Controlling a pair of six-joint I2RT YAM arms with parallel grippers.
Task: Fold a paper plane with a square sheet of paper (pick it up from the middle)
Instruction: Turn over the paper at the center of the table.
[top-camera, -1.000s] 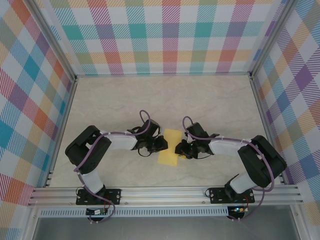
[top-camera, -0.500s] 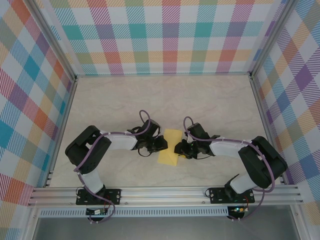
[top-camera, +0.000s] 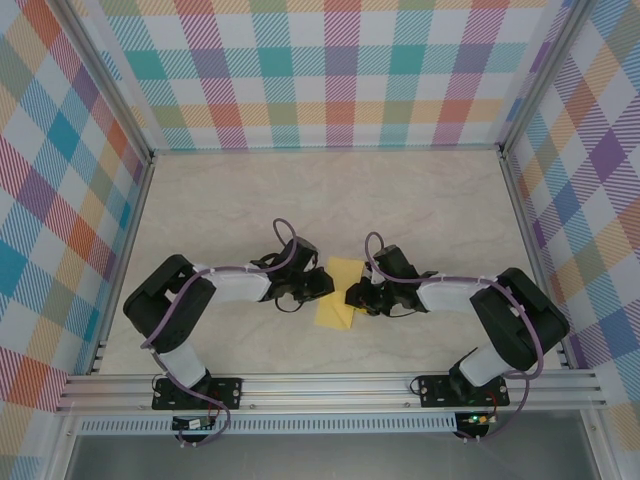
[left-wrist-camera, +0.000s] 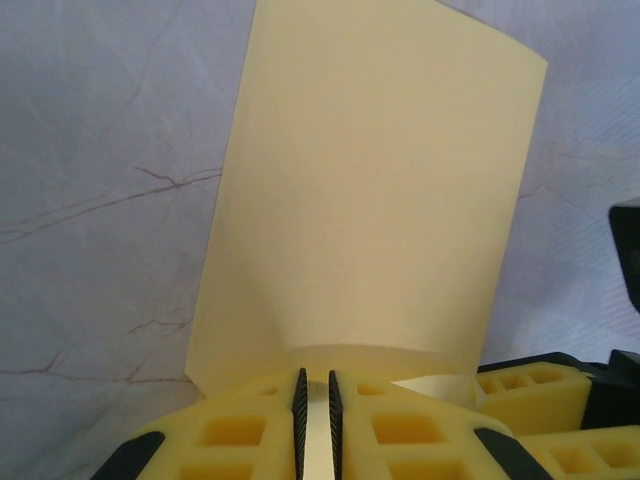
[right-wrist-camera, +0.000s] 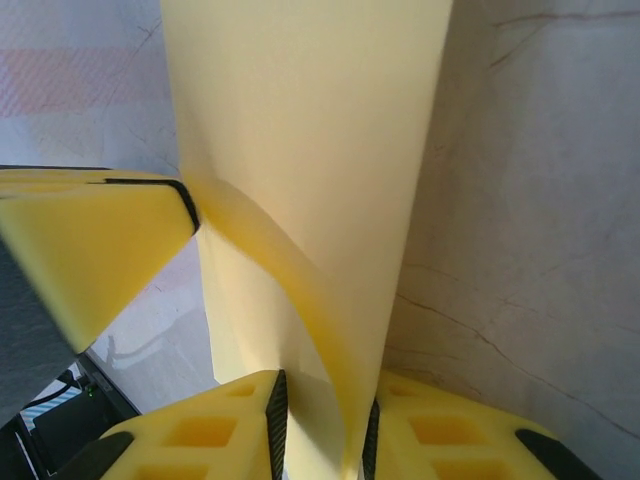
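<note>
Finds the left gripper (top-camera: 324, 285) barely moved since a second ago in the top view, still touching the left edge of the square sheet of paper (top-camera: 340, 295). Finds the right gripper (top-camera: 354, 297) nudged left against the opposite edge. Places the sheet just below the middle of the frame, between the two arms, over the marbled table (top-camera: 430, 210). Shows it about the same shape and width as a second ago.

From the left wrist, shows narrow jaws slightly open over the sheet's lower part at bottom centre, with the paper rising in a bowed fan above them. From the right wrist, shows jaws part open around a curled flap of the same paper at the bottom of the frame.

Suggests the sheet still lies on the table, with a flap curled up between the right jaws. Reads as an early step: no sharp crease yet, no dart shape. Risks a stray crumple at either gripper.
</note>
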